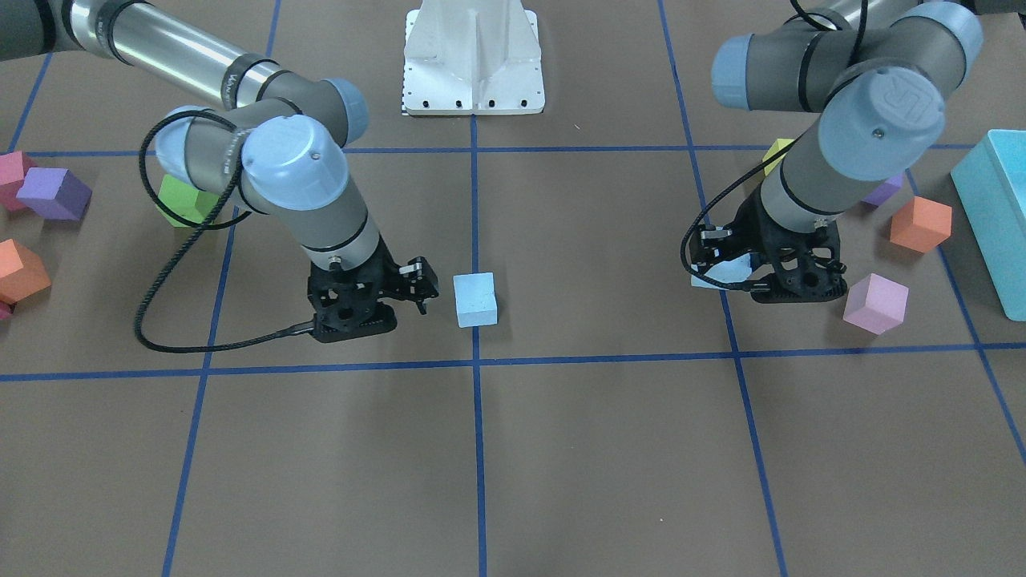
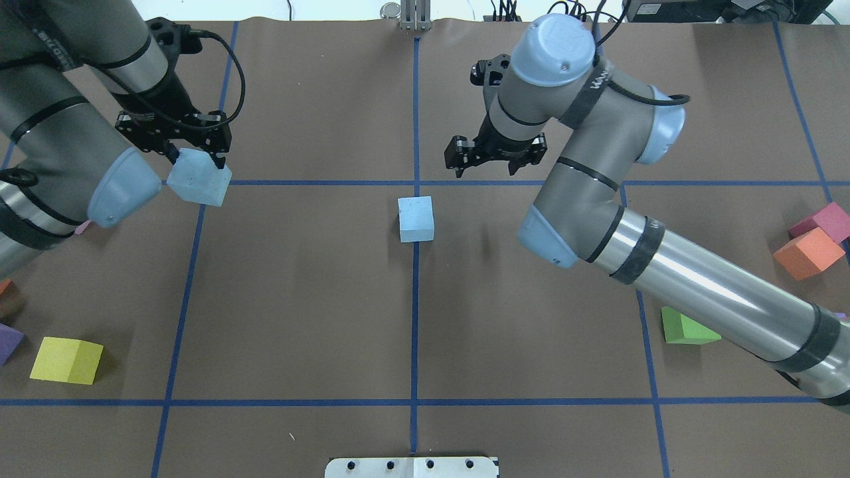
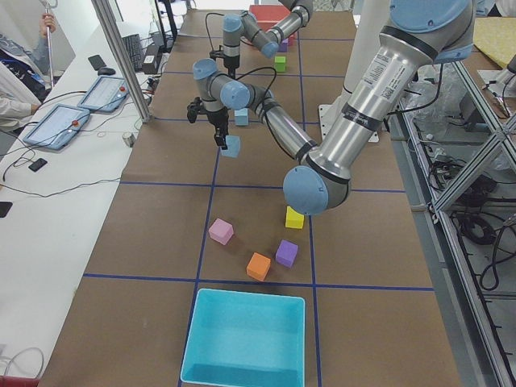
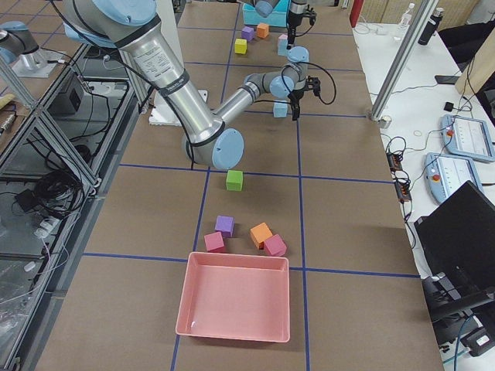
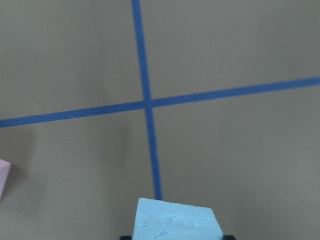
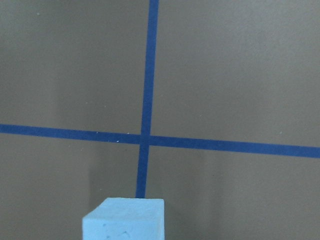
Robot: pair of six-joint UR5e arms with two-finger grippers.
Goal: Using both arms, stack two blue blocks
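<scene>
- The bench (image 2: 299, 312), brown and crossed with blue tape lines, carries everything here.
- The right arm (image 2: 597, 199) reaches in toward the middle of the bench. The left arm (image 2: 46, 133) bends over its own side.
- A turquoise bin (image 1: 998, 208) sits well apart from the left fingers, out on their far side.
- The left fingers (image 2: 173, 155) are closed on a blue block (image 2: 198, 182), pinching two opposite faces and holding it off the bench.
- The right fingers (image 2: 459, 162) are spread wide with nothing between them.
- The second blue block (image 2: 416, 219) rests on a tape line, near the right fingers but not touching them, and well apart from the left fingers.
</scene>
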